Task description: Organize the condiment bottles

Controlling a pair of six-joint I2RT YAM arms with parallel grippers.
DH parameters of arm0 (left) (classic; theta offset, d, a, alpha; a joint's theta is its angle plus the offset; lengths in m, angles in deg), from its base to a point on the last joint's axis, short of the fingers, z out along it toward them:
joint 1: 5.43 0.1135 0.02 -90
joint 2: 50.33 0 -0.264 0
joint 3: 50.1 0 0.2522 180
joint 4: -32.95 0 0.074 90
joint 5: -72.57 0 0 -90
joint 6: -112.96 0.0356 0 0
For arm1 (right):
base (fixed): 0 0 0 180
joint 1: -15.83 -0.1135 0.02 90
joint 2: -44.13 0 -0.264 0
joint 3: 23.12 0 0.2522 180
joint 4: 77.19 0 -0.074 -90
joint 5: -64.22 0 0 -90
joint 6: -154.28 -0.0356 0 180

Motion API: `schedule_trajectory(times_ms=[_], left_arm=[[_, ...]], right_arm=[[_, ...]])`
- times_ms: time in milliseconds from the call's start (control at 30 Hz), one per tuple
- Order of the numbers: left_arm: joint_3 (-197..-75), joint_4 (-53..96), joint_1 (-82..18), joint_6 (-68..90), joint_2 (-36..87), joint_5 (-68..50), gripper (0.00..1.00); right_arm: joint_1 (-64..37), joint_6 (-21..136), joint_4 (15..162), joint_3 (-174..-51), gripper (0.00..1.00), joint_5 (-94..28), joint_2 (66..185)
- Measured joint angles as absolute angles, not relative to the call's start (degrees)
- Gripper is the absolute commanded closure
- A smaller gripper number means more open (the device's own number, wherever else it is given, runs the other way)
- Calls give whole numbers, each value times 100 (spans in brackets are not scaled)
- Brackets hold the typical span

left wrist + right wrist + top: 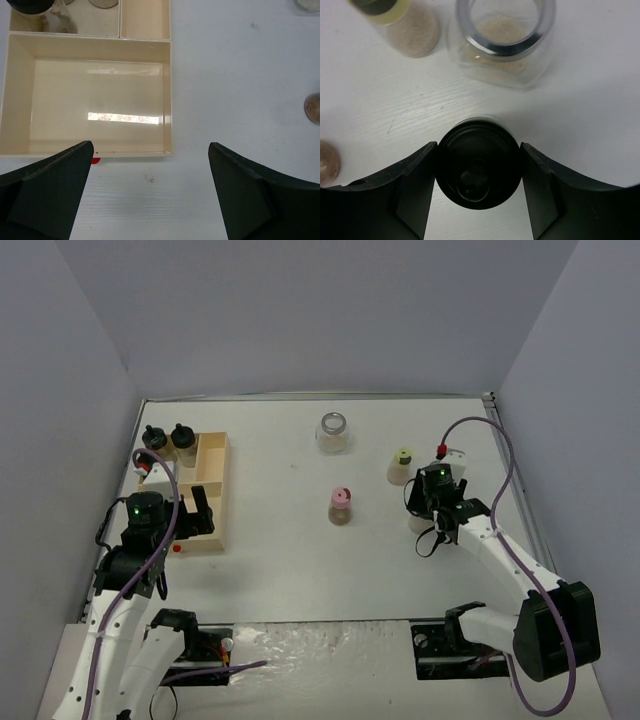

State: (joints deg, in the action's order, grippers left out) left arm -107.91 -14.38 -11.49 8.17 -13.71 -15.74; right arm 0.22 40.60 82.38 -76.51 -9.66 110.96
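My right gripper [478, 147] is shut on a black-capped bottle [479, 170], one finger pressed to each side of its cap; the bottle stands on the table. Just beyond it are a wide jar with a silvery lid [505, 40] and a yellow-green-capped bottle [407, 22]. From above, the right gripper [427, 508] covers its bottle. The pink-capped bottle [341, 506] and another silvery-lidded jar [333, 432] stand mid-table. Two black-capped bottles [155, 440] [183, 438] sit in the tray's far compartments. My left gripper [150, 147] hangs open and empty over the table at the tray's near edge.
The pale wooden tray [218, 502] lies at the left, and its large near compartment [100, 105] holds nothing. A small red dot [96, 160] marks the table by its near rim.
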Motion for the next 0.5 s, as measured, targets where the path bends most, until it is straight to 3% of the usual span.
schedule_trajectory(times_ms=[100,300,500], left_arm=[[-10791,-1444,-1148,824,-1430,-1602,3],[-10791,-1444,-1148,839,-1451,-1622,3],[-10791,-1448,-1148,839,-1442,-1626,3]], right_arm=[[-531,4081,8157,-7608,100,-1075,10952],[-1969,4085,7790,-7742,100,-1351,10472],[-3363,4293,7516,-8764,100,-1595,10923]])
